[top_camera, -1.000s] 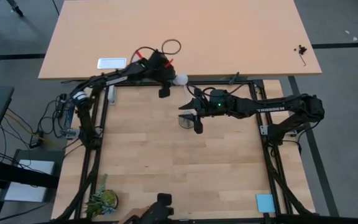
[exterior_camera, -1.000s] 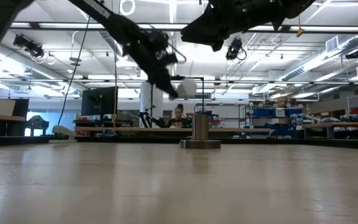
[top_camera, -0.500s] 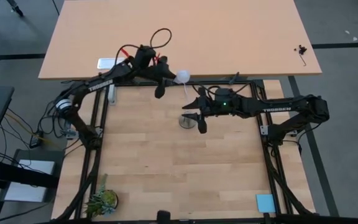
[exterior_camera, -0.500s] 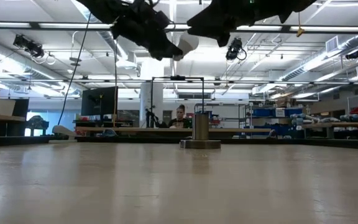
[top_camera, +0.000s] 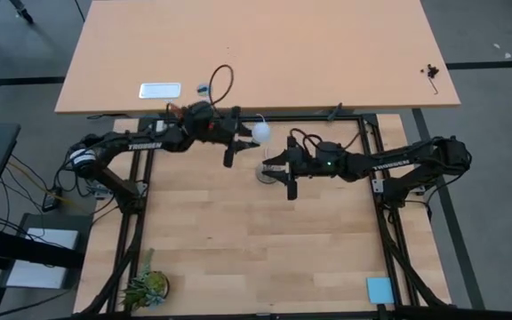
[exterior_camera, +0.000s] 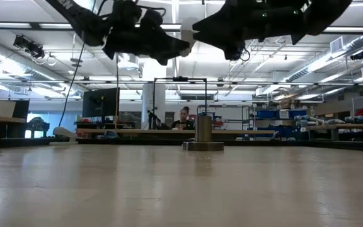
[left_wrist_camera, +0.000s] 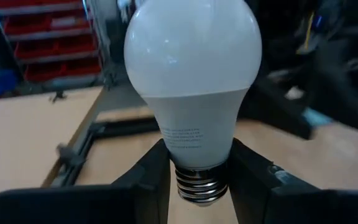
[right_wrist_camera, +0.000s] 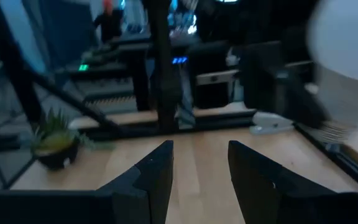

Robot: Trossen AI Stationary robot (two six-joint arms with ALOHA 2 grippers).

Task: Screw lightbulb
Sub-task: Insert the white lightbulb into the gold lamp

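The white pear-shaped lightbulb (left_wrist_camera: 191,81) sits in my left gripper (left_wrist_camera: 197,171), which is shut on it. In the high view the bulb (top_camera: 260,132) is held in the air near the table's far edge, just beyond the socket. The grey socket (exterior_camera: 202,131) stands upright on its round foot on the table; in the high view the socket (top_camera: 262,174) shows next to my right gripper (top_camera: 279,172). My right gripper (right_wrist_camera: 204,174) is open and empty, held high above the table beside the socket. The bulb also shows in the right wrist view (right_wrist_camera: 347,74). My left gripper pinches the bulb's narrow neck (left_wrist_camera: 197,146), just above the metal screw end (left_wrist_camera: 197,183), between its two fingers (left_wrist_camera: 157,177). The fingers come roughly level from the table's left side. The bulb is lifted clear, its round end pointing up.
A black metal frame (top_camera: 363,124) runs around the work table. A small potted plant (top_camera: 146,286) stands at the near left and a blue square (top_camera: 379,289) lies at the near right. A second table (top_camera: 327,53) lies beyond. A person (exterior_camera: 183,117) sits far behind.
My left gripper has risen well above the table with the bulb, then come a little toward the near edge, closer to the socket and the right gripper. It has turned from slanting down to about level. My right gripper has shifted slightly toward the right.
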